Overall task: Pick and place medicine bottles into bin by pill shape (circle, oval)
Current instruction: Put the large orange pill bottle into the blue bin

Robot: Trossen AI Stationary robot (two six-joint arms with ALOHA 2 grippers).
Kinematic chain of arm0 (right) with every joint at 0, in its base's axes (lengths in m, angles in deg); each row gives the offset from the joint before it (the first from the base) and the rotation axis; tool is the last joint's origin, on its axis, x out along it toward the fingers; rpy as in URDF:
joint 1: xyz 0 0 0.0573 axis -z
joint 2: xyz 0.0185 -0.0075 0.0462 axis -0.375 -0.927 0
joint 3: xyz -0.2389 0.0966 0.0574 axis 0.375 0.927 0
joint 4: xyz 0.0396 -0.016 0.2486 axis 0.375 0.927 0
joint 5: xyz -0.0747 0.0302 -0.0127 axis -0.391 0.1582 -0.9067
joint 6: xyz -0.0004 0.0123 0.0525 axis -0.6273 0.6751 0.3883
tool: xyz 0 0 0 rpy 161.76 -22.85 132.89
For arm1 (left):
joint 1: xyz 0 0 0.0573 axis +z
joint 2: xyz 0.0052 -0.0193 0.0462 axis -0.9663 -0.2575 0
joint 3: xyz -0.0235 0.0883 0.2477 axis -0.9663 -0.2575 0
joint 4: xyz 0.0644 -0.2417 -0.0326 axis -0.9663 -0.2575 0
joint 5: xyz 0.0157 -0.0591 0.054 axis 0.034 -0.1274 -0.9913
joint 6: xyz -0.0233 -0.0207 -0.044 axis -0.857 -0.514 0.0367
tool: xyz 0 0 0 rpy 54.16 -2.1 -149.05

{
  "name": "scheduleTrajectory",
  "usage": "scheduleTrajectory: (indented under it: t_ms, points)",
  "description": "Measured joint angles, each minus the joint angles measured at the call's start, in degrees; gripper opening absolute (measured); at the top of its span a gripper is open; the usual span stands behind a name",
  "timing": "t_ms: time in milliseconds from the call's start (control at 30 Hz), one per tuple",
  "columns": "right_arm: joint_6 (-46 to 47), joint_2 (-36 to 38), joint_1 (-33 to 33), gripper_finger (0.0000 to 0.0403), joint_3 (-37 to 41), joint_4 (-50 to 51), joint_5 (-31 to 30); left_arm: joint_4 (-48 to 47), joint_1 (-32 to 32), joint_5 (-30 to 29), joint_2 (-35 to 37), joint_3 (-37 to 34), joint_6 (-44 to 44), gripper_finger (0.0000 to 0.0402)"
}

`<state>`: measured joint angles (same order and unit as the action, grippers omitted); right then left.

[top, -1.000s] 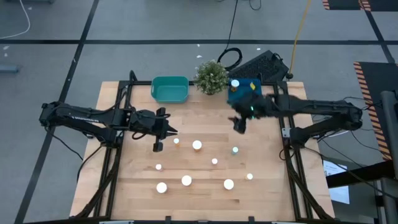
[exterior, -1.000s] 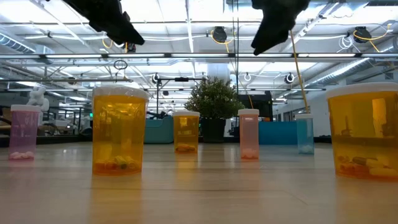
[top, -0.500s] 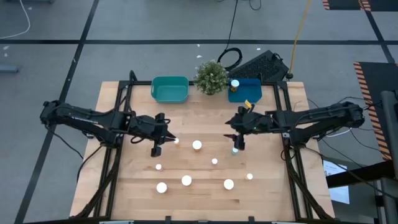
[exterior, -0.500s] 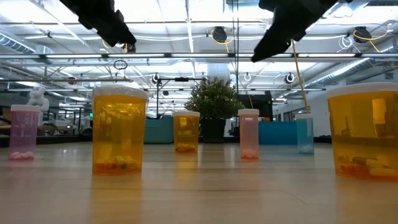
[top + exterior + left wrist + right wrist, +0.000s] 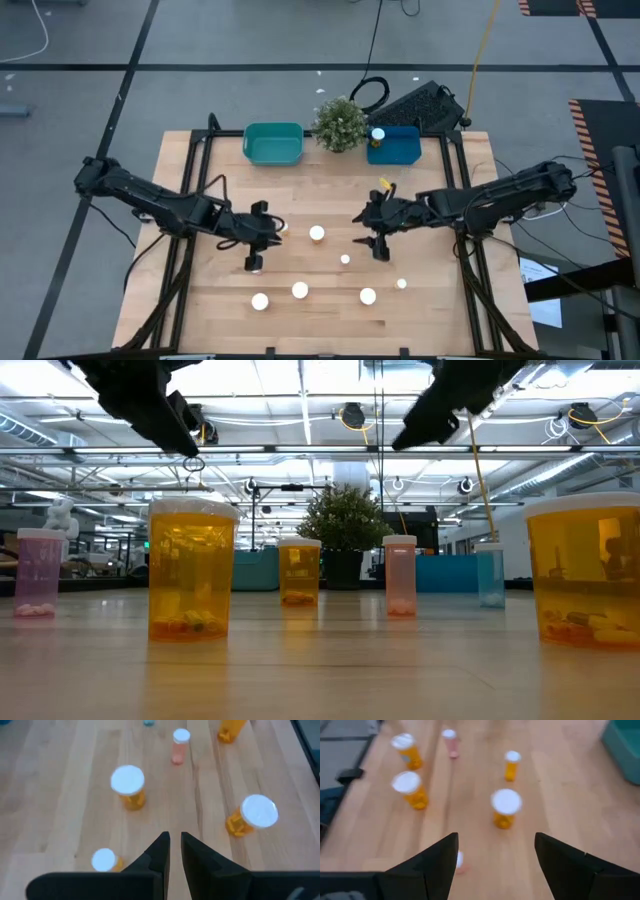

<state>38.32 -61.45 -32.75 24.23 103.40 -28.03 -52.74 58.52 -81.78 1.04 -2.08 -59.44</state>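
Note:
Several medicine bottles with white caps stand upright on the wooden table (image 5: 430, 310), among them one (image 5: 317, 233) at mid-table and one (image 5: 300, 290) nearer the front. Another bottle (image 5: 377, 135) stands in the blue bin (image 5: 400, 150); the teal bin (image 5: 273, 143) is to its left. My left gripper (image 5: 254, 258) hovers shut above the left bottles, and in its wrist view (image 5: 172, 845) nothing is between the fingers. My right gripper (image 5: 379, 246) hovers wide open over the middle bottles; a small bottle (image 5: 459, 861) shows beside one finger.
A green potted plant (image 5: 340, 123) stands between the two bins at the far edge. Black frame rails (image 5: 185, 250) run along the table's left and right sides. Bare wood lies between the bins and the bottles.
My right gripper has swung from beside the blue bin toward the table's near edge and its middle, and now stands over the bottles, still open. My left gripper has moved a little toward the near edge. No bottle has moved.

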Motion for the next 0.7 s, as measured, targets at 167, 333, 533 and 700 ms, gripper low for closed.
scheduleTrajectory:
  t_ms: [167,333,533,700]
  points:
    - [0.7,-4.6,-4.7,0.0258,-5.3,3.6,0.8,-0.3,-1.9,-0.2,-2.5,0.0,-1.7,0.0049]
    - [7.0,-8.9,-11.0,0.0258,-10.1,10.1,0.3,0.1,-3.6,-2.5,-4.3,0.0,-2.6,0.0049]
    - [14.6,-14.1,-17.7,0.0258,-15.6,18.5,0.3,-0.2,-4.5,-3.8,-5.2,-0.1,-3.3,0.0049]
    - [20.5,-17.4,-20.7,0.0258,-19.7,23.2,-0.9,0.3,-5.7,-5.3,-5.3,0.0,-5.1,0.0049]
